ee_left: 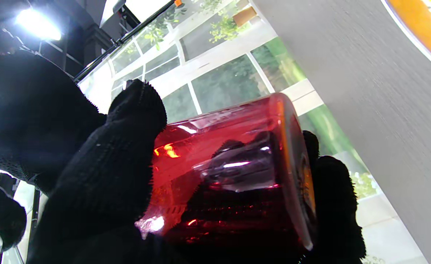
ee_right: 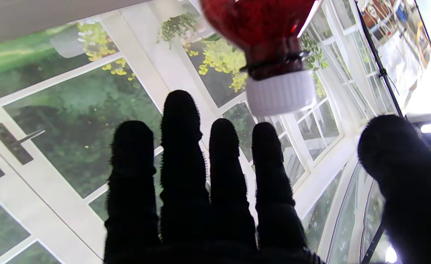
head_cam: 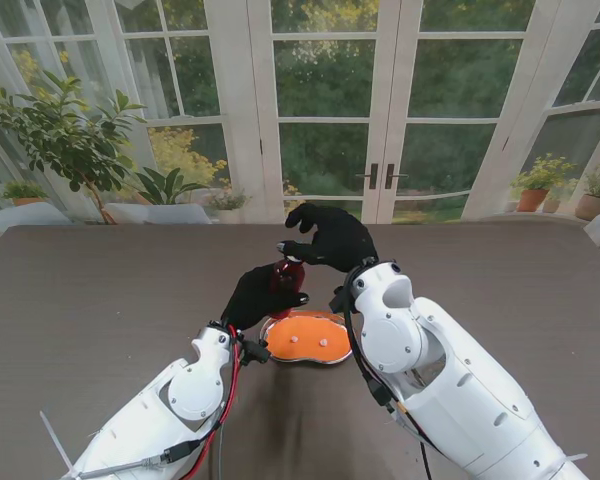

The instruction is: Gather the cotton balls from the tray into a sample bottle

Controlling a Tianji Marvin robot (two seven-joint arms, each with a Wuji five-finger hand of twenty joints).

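Left hand (head_cam: 258, 296) grips the red sample bottle (head_cam: 287, 277), white cap (ee_right: 280, 93) fitted, raised just beyond the orange tray (head_cam: 306, 338). Right hand (head_cam: 330, 238) hovers by the cap, fingers (ee_right: 181, 146) spread, empty.

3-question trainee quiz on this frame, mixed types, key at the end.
1. True or false: the bottle stands on the table.
2. Which hand holds the bottle?
A. left hand
B. right hand
3. Fill in: the bottle's cap is ___ in colour.
Key: 1 false, it is held up off the table, over the far end of the tray. 2 A. 3 white.
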